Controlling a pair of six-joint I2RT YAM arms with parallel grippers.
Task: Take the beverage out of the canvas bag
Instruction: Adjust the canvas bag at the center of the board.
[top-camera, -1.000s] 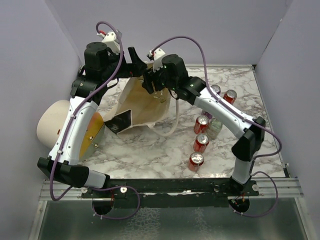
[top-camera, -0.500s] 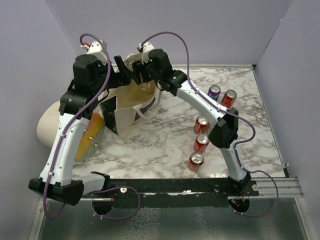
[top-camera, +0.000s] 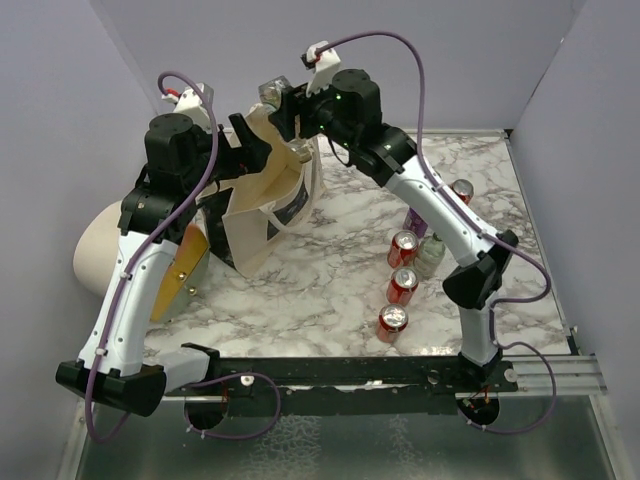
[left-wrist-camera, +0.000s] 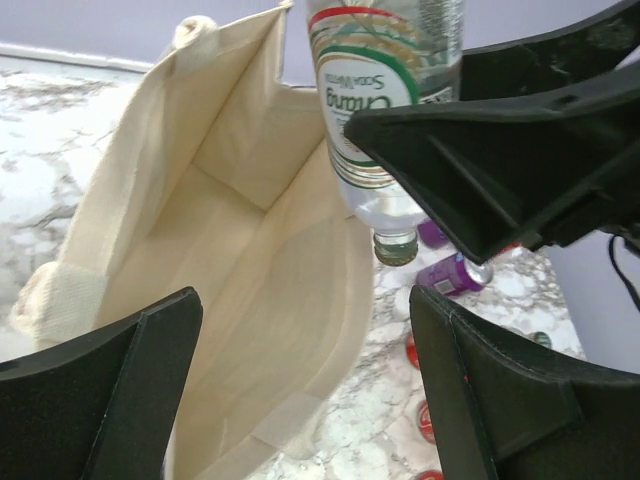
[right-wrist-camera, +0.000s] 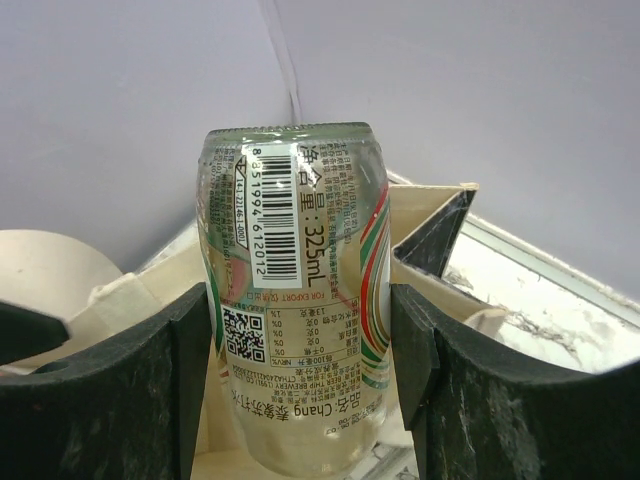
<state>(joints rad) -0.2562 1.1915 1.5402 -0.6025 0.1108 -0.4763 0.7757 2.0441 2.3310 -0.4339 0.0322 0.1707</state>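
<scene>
A white, grey-veined marble desk (top-camera: 330, 290) is seen, with the bag (top-camera: 262, 215) stood upright on its left rear part. The bag is of cream-beige cloth, with a black printed panel on its narrow near side and loop handles at the rim; its mouth gapes wide, and in the left wrist view only bare cloth is seen inside (left-wrist-camera: 250, 260). Just beside it, to the left, a cream cylinder (top-camera: 105, 250) with an orange end is laid on its side. The left claw (top-camera: 250, 150) is held over the bag's mouth with its fingers spread wide and nothing gripped between them (left-wrist-camera: 305, 300). The right claw (top-camera: 285, 105) is closed about the body of the bottle (top-camera: 268, 93), which is held in the air above the bag's far rim, clear of the cloth. The bottle (right-wrist-camera: 295, 290) is clear, with a white label marked by green and red curved stripes, a barcode and small print; it is turned neck down, its small cap lowest (left-wrist-camera: 385, 120). Well apart, on the right of the desk, red cans (top-camera: 403, 285) are stood in a row.
</scene>
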